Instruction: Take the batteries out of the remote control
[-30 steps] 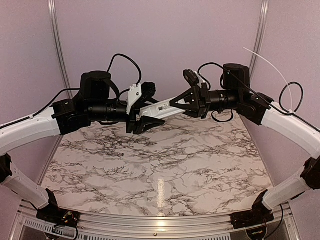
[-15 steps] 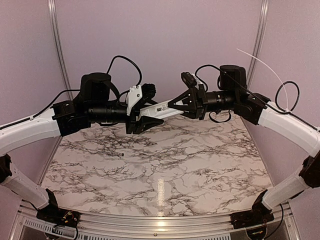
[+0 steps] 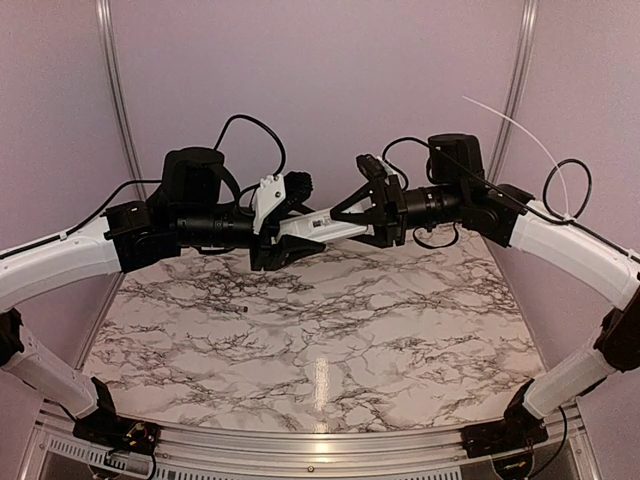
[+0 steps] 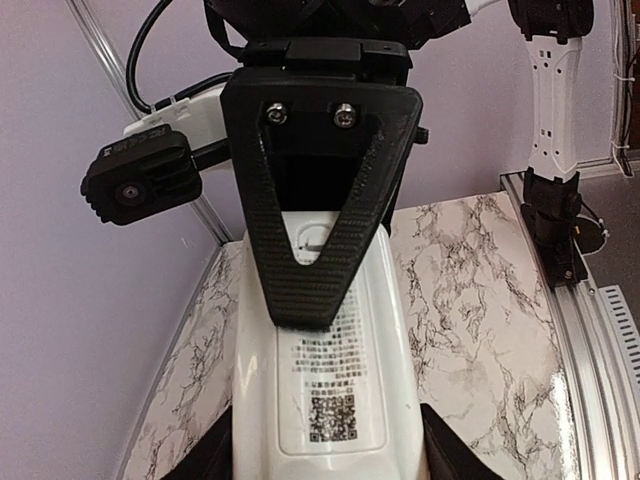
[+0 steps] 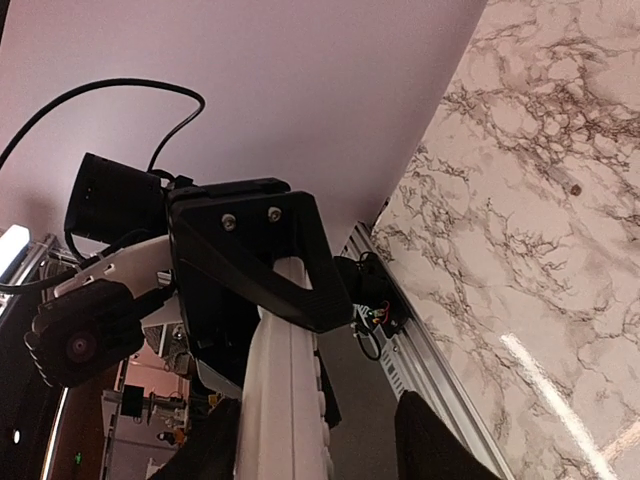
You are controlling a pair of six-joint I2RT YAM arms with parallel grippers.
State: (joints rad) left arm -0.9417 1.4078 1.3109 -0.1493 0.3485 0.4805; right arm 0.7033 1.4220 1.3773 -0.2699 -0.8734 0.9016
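The white remote control (image 3: pixel 318 223) hangs in the air over the back of the table, held between both arms. My left gripper (image 3: pixel 298 230) is shut on its near end. The left wrist view has its label side (image 4: pixel 335 400) facing up between my left gripper (image 4: pixel 320 462) fingers, with a black right finger (image 4: pixel 312 255) lying across it. My right gripper (image 3: pixel 338 222) straddles the other end. In the right wrist view the remote (image 5: pixel 285 400) rests by one finger and a gap separates it from the other, so my right gripper (image 5: pixel 320 445) is open. The batteries are hidden.
Below the arms lies the marble-patterned table (image 3: pixel 400 330). A tiny dark speck (image 3: pixel 245 311) sits on it at the left, too small to identify. Purple walls close the back and sides, and an aluminium rail (image 3: pixel 300 440) runs along the near edge.
My right gripper has opened and slid left along the remote toward the left gripper. The left arm and the remote have barely moved.
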